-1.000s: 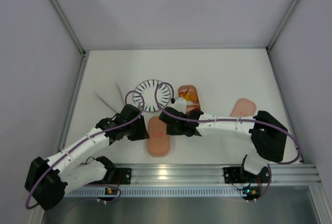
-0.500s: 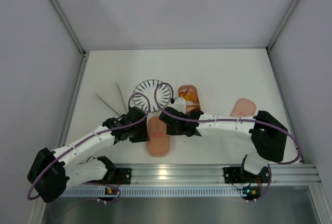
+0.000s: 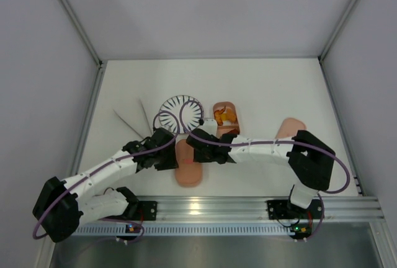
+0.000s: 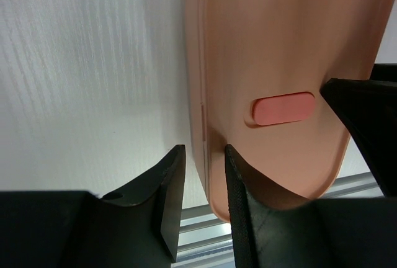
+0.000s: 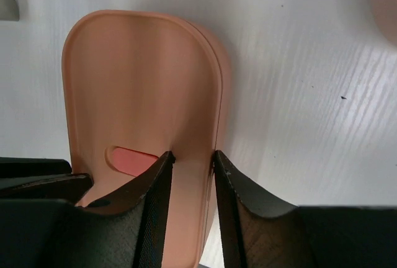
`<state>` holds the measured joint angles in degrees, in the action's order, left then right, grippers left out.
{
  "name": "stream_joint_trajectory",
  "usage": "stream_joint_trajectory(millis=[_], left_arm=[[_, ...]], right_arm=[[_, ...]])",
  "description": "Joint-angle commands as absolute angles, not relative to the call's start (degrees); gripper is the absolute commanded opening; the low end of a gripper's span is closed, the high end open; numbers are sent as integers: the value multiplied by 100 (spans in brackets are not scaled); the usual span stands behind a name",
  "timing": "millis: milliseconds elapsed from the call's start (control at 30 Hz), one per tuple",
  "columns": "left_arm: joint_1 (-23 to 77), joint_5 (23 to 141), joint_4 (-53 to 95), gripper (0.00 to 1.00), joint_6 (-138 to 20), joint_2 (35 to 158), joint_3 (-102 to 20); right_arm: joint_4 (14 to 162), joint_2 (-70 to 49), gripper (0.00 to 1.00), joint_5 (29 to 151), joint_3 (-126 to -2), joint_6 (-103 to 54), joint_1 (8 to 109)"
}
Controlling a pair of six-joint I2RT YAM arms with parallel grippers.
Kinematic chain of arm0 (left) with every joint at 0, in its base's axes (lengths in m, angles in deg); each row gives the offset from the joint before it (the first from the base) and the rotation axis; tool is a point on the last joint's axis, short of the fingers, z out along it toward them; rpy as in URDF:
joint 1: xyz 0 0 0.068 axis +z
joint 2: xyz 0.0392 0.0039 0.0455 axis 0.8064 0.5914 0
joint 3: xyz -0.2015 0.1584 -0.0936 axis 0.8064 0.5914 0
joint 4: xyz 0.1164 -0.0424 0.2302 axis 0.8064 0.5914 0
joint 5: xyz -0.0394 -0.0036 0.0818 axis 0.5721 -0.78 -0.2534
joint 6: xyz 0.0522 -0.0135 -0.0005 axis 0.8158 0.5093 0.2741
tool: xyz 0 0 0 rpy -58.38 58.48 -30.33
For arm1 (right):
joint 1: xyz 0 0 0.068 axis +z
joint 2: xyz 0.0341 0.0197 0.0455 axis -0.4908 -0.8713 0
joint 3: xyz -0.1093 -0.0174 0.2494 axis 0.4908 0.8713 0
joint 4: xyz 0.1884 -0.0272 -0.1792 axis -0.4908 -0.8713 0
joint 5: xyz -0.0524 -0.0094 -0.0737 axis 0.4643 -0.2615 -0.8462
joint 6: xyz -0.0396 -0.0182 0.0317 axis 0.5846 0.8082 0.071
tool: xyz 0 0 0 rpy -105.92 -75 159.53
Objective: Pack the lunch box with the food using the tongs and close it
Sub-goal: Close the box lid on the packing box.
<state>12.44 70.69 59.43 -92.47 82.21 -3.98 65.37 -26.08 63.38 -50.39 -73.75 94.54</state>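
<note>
The salmon-pink lunch box lid [image 3: 188, 167], with its red mark [image 4: 283, 108], lies flat near the front edge. My left gripper [image 3: 170, 155] straddles the lid's left rim [image 4: 200, 113]. One finger [image 4: 239, 200] rests on the lid, and a sliver of table shows between the rim and the outer finger [image 4: 169, 193]. My right gripper [image 3: 202, 150] is part open at the lid's opposite rim [image 5: 211, 107]. Behind it, a tray [image 3: 224, 105] holds orange and dark food [image 3: 226, 118]. The silvery tongs [image 3: 133, 119] lie at the left, untouched.
A round white plate with black stripes [image 3: 180, 108] sits between the tongs and the food tray. Another pink lunch box piece [image 3: 290, 128] lies at the right, partly under my right arm. An aluminium rail [image 3: 205, 206] runs along the front edge.
My left arm has lowered its gripper slightly at the lid's left rim. The right arm has shifted slightly left and back. The lid has barely moved.
</note>
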Motion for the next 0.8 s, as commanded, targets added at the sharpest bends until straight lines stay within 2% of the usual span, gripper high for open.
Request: stream_joint_trajectory(millis=[0, 233, 767], left_arm=[[1234, 6783, 6029, 37, -9250, 8308, -433], [1234, 6783, 6020, 37, -9267, 8325, -442], [1234, 6783, 6196, 40, -9259, 8246, -801]], right_arm=[[6916, -3092, 32, 6573, -4893, -7465, 9540], [6874, -2717, 32, 6372, -4664, -7536, 9540], [5801, -1380, 36, 5783, -5305, -7210, 9540]])
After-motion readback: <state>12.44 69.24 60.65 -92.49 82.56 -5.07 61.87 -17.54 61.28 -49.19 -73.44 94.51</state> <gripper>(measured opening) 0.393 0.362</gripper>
